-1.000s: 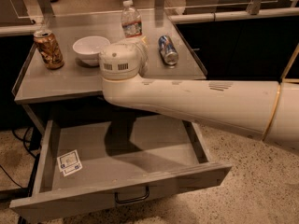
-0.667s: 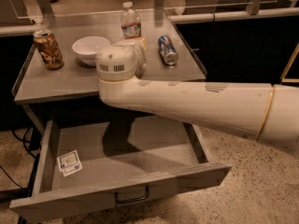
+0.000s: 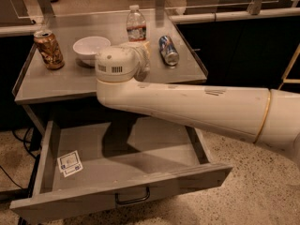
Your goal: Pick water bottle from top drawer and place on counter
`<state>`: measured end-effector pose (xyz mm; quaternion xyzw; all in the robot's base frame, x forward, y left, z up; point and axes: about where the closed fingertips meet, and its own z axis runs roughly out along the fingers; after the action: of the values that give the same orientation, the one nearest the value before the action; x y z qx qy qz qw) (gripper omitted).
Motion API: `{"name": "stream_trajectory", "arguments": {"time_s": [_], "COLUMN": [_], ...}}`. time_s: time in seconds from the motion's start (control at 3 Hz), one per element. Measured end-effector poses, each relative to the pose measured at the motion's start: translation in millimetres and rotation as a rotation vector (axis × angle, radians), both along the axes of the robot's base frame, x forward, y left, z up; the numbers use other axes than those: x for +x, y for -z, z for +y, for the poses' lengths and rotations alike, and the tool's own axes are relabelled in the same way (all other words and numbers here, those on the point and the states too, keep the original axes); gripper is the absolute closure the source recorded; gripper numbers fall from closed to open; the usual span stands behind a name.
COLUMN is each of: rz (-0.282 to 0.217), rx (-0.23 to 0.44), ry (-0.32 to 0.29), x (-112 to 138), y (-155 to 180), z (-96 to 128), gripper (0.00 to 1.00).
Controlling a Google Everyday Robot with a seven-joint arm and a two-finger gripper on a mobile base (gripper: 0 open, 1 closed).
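One bottle [image 3: 136,26] is held upright in claw just over tabletop [image 3: 61,81], half-hidden behind arm [image 3: 187,107]; claw is closed on it.

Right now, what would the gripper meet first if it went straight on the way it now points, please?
Probably the flat grey metal counter beyond the gripper, which holds the small clear plastic water bottle upright over the counter behind the arm's white wrist; depth is unclear.
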<state>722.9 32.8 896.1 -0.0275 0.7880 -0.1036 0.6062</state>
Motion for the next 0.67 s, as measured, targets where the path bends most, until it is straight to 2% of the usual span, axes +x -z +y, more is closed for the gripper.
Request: {"name": "stream_trajectory", "arguments": {"time_s": [0.67], "rz": [0.018], "rx": [-0.001], "ry": [0.039], "x": [-8.9], "y": [12.4], "z": [-10.2], "gripper": [1.00]}}
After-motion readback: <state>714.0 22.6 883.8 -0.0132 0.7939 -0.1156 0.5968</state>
